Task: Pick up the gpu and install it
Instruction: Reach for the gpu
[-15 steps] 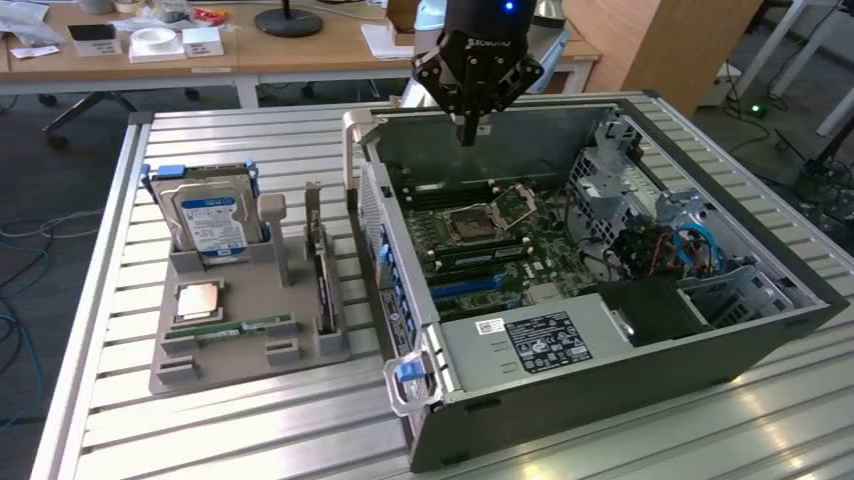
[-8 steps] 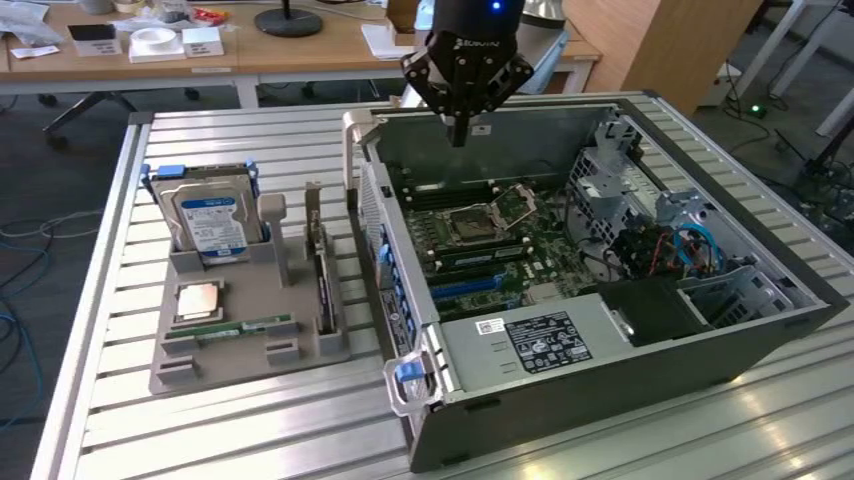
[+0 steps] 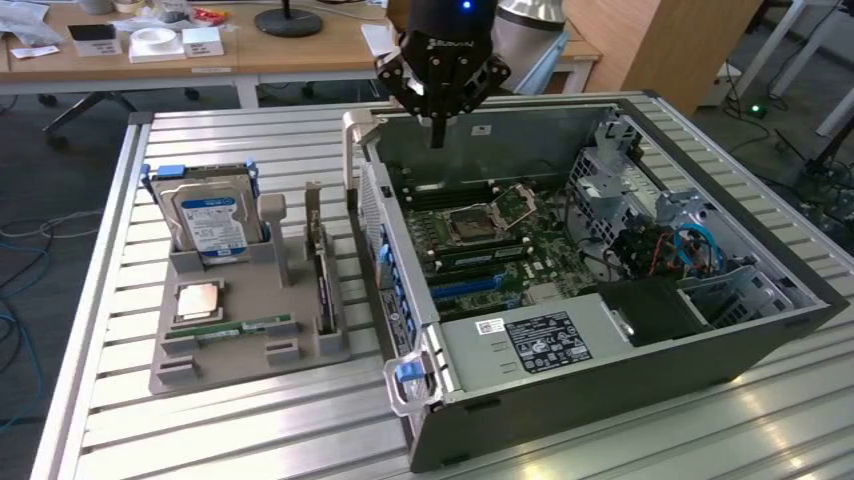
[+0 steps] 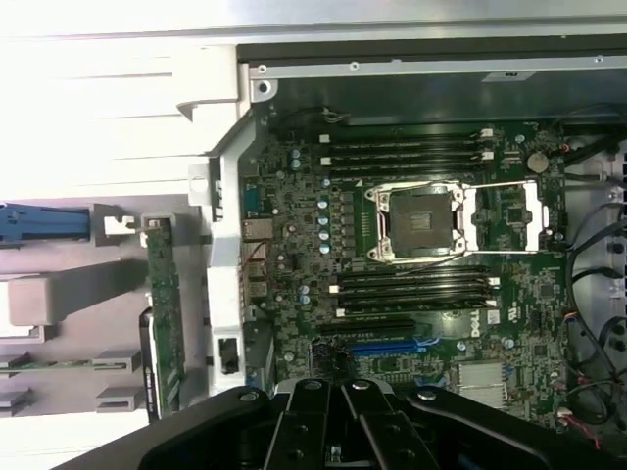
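Observation:
The gpu [image 3: 322, 275] stands on edge in a slot of the grey holder [image 3: 240, 345], on the exterior view's left of the open computer case [image 3: 747, 330]. In the wrist view the gpu [image 4: 162, 313] appears edge-on as a thin green strip beside the case wall. My gripper [image 3: 438, 135] hangs above the far end of the case, fingers pressed together and holding nothing. It is well apart from the gpu. In the wrist view the gripper [image 4: 338, 392] sits over the motherboard [image 4: 294, 245], close to a blue expansion slot [image 4: 392, 345].
In the holder also stand a silver hard drive [image 3: 214, 215], a processor chip [image 3: 200, 300] and a narrow memory stick [image 3: 254, 325]. Inside the case are the open processor socket [image 4: 416, 220], cables and a power supply [image 3: 534, 345]. Desks stand behind the slatted metal table [image 3: 200, 430].

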`<act>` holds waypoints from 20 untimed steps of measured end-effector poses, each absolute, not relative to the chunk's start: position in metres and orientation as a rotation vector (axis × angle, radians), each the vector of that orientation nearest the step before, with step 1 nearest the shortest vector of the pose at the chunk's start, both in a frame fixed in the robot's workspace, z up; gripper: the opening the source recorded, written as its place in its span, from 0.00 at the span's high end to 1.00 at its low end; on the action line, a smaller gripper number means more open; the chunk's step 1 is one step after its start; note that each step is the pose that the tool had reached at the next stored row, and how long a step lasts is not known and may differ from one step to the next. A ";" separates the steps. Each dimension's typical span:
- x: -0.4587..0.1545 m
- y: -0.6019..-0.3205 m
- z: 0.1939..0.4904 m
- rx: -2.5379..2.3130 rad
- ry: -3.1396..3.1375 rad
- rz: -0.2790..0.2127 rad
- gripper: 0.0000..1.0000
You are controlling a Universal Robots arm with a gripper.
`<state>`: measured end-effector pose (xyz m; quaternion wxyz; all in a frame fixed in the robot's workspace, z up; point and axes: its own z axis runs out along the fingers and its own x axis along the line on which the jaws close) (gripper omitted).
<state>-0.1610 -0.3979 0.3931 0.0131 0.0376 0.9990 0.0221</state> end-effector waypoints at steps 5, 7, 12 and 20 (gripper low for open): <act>-0.176 -0.396 0.393 0.119 3.112 0.069 0.89; -0.182 -0.396 0.393 0.121 3.112 0.069 0.89; -0.197 -0.394 0.393 0.126 3.112 0.069 0.89; -0.225 -0.391 0.392 0.135 3.111 0.069 0.89</act>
